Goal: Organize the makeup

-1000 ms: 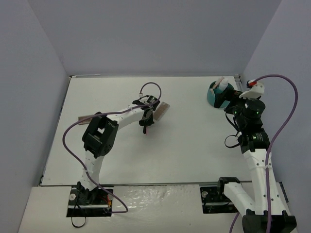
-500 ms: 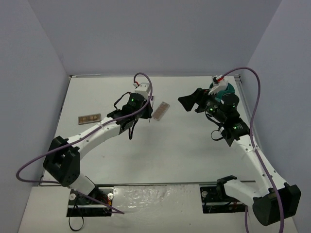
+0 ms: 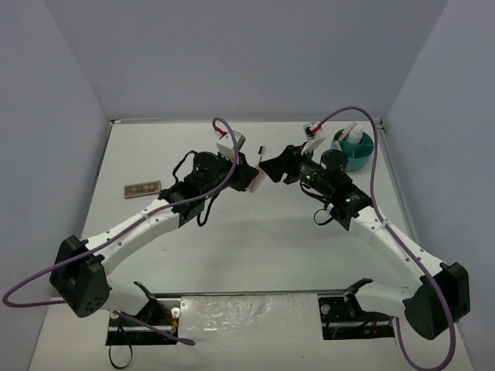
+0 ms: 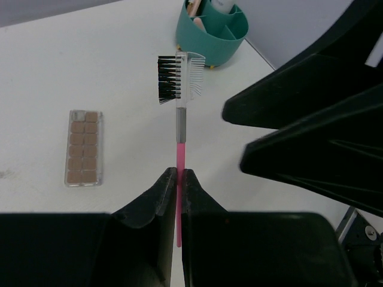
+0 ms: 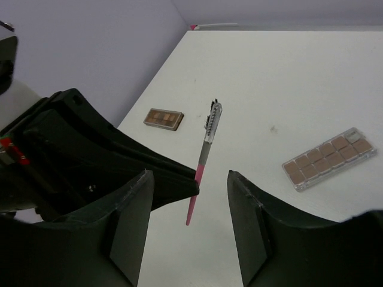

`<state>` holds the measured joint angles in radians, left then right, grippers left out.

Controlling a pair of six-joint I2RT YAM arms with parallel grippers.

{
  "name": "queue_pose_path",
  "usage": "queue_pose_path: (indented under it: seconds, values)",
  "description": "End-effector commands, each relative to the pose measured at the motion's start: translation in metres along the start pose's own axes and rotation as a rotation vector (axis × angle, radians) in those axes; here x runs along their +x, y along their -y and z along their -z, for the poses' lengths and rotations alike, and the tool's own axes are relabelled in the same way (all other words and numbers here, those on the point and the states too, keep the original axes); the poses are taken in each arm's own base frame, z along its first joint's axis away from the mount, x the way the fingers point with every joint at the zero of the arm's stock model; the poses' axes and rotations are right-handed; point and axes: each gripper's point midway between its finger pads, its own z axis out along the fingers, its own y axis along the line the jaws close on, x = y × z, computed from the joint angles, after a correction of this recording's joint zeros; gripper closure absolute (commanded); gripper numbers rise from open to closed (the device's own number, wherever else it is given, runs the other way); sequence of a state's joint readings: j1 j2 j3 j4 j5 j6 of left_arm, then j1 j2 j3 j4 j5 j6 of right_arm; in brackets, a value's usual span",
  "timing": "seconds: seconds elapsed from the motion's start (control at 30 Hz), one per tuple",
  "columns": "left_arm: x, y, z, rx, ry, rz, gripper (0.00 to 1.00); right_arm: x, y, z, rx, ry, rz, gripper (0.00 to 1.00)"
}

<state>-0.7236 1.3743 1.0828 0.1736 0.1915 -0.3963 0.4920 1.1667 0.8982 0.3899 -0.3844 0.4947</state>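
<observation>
My left gripper (image 4: 178, 179) is shut on the pink handle of a brow comb-and-brush stick (image 4: 178, 140), holding it above the table. My right gripper (image 5: 188, 179) faces it with jaws open, and the stick's (image 5: 202, 160) lower end hangs just beyond its fingers without touching either. In the top view both grippers meet at mid-table, left (image 3: 249, 171) and right (image 3: 272, 166). One long brown-pink palette (image 5: 328, 158) lies on the table below them. A smaller brown palette (image 3: 141, 188) rests at the left. A white bottle (image 3: 355, 140) stands in the teal tub (image 3: 363, 161).
The teal round tub sits at the back right corner near the wall and also holds a stick. Purple cables loop over both arms. Grey walls close in the table on three sides.
Both arms swung in toward mid-table. The left brought the pink stick rightward. The right left the tub, came to face it, and its jaws have narrowed just short of the stick.
</observation>
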Motion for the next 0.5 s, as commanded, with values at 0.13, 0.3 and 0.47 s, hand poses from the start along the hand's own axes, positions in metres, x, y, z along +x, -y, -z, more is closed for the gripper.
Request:
queue_pose_path:
  seconds: [0.13,0.3,0.47]
  values:
    - [-0.0595,0.0434,0.0206,0.148,0.176,-0.069,1.00,-0.0360,-0.0158,-0.0110,-0.023,0.153,0.041,0.62]
    - [-0.0619,0.0471,0.0226,0.164,0.186,-0.073,1.00,-0.0374,-0.0150,-0.0117,-0.018,0.162,0.043,0.68]
    - [-0.0607,0.0470,0.0198,0.164,0.184,-0.074,1.00,-0.0344,-0.0176,-0.0141,-0.030,0.154,0.039,0.72]
